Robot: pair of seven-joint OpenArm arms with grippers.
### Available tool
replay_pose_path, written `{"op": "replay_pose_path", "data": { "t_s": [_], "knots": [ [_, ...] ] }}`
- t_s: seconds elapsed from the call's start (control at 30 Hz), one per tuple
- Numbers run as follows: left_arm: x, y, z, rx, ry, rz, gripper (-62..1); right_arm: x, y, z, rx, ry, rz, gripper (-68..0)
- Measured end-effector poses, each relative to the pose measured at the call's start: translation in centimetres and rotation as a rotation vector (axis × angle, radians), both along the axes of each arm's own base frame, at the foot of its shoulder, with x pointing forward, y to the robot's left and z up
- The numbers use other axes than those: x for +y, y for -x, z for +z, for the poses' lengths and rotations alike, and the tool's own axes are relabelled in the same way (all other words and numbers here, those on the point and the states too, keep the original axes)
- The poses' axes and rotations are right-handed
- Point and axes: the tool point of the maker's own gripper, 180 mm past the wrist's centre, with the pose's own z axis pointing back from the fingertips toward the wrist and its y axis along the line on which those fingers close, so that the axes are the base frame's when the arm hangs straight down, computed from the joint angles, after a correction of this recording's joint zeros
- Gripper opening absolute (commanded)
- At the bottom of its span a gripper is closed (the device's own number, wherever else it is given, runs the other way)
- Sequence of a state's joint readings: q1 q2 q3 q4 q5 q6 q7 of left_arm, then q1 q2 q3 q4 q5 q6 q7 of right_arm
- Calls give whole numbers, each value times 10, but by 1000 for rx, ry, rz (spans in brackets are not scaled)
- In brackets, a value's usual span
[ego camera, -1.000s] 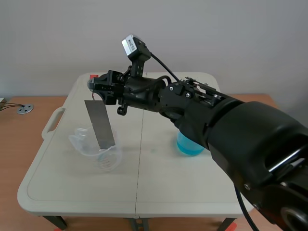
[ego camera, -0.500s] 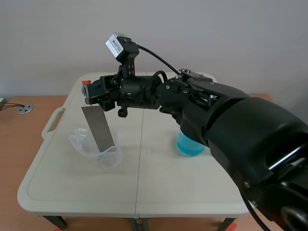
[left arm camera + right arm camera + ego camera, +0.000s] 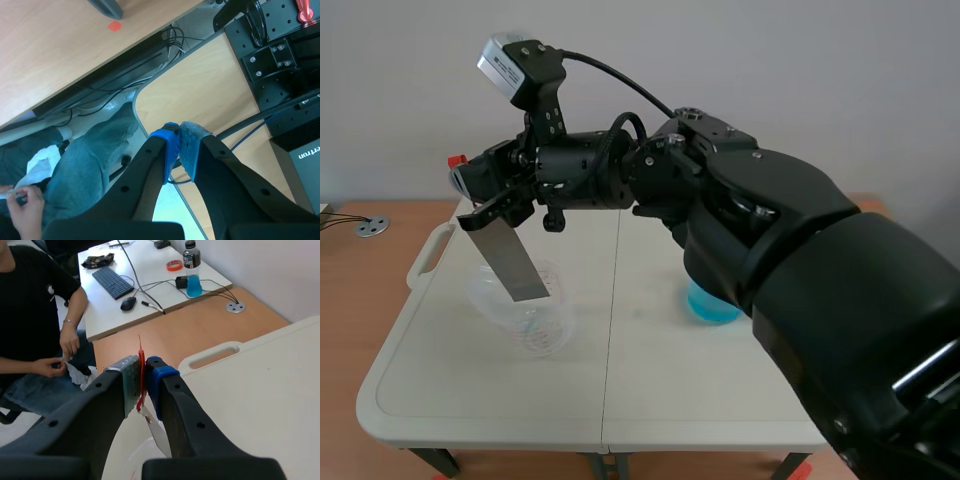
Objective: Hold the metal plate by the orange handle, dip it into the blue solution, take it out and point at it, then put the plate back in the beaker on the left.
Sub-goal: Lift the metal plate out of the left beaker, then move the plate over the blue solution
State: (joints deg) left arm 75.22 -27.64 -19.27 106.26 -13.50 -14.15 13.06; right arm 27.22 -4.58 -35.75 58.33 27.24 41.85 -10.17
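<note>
Over the last second my right gripper [image 3: 472,185] swung leftward and higher, carrying the top of the metal plate [image 3: 510,260] with it. It was clamped on the orange handle [image 3: 140,375]. The plate hung tilted, with its lower end at the mouth of the clear beaker [image 3: 535,330] on the counter [image 3: 650,390]. The blue solution [image 3: 712,303] stood well apart. My left gripper [image 3: 178,145] was closed on nothing.

Blue beaker [image 3: 711,302] mostly behind right arm [image 3: 800,250], person [image 3: 35,300] cropped
</note>
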Motion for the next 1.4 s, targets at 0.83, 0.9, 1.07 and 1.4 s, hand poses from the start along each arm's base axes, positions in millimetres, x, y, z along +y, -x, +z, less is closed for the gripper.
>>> {"op": "replay_pose_path", "data": {
  "t_s": [0.83, 0.9, 1.07, 1.4],
  "knots": [
    [0, 0, 0, 0, 0, 0, -590, -7, 6, 43, -156, 53, -2, -660],
    [0, 0, 0, 0, 0, 0, -590, -10, 6, 53, -172, 40, -6, -660],
    [0, 0, 0, 0, 0, 0, -590, -21, 11, 78, -223, 17, 2, -660],
    [0, 0, 0, 0, 0, 0, -590, -62, 14, 116, -304, -8, -49, -660]
  ]
}}
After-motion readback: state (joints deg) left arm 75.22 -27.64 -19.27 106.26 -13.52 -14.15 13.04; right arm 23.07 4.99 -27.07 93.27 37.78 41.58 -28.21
